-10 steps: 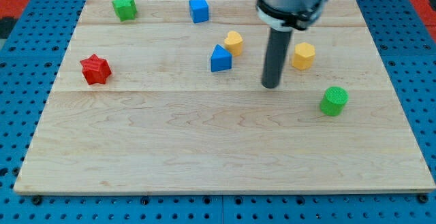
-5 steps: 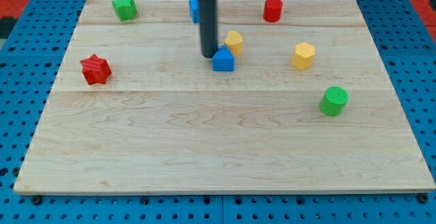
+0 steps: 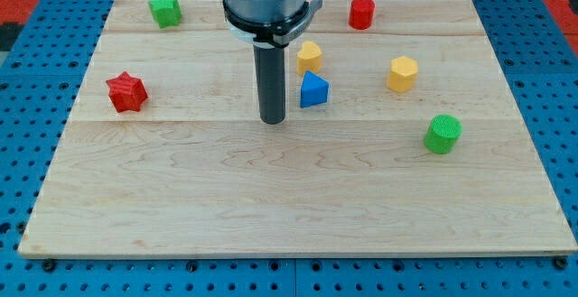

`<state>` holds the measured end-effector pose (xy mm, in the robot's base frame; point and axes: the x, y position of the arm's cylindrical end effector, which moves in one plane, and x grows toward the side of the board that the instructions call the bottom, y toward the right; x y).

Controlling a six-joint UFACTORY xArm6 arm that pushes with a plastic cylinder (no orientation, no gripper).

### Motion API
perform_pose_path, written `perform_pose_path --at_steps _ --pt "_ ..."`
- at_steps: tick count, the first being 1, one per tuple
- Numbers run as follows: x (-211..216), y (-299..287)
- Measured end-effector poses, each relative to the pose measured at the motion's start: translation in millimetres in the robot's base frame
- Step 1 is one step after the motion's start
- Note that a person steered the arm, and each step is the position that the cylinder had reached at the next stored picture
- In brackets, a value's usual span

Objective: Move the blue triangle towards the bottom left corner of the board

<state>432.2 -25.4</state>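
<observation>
The blue triangle [image 3: 312, 90] lies near the board's middle, a little toward the view's top. My tip [image 3: 273, 119] rests on the board just to the view's left of it and slightly lower, with a small gap between them. The rod rises from the tip toward the view's top and hides whatever lies behind it. The board's bottom left corner [image 3: 36, 243] is far from the triangle.
A yellow block [image 3: 310, 57] sits just above the triangle. Another yellow block [image 3: 403, 73] and a green cylinder [image 3: 442, 134] lie at the right. A red cylinder [image 3: 362, 13] and a green block [image 3: 165, 9] sit near the top. A red star [image 3: 126, 91] lies at the left.
My tip swept from the triangle's right, around above it, to its left. The blue triangle shifted to the right and down a little and turned. The blue cube at the top is now hidden.
</observation>
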Motion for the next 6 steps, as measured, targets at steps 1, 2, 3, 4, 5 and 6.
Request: perform_pose_path --at_steps 1,2,3,4,5,6 --pt "-64.6 -14.3" --pt "-97.3 37.9" --pt "-43.2 44.3" --pt "12.3 18.8" --pt "-5.6 16.9" --pt "-60.9 45.1"
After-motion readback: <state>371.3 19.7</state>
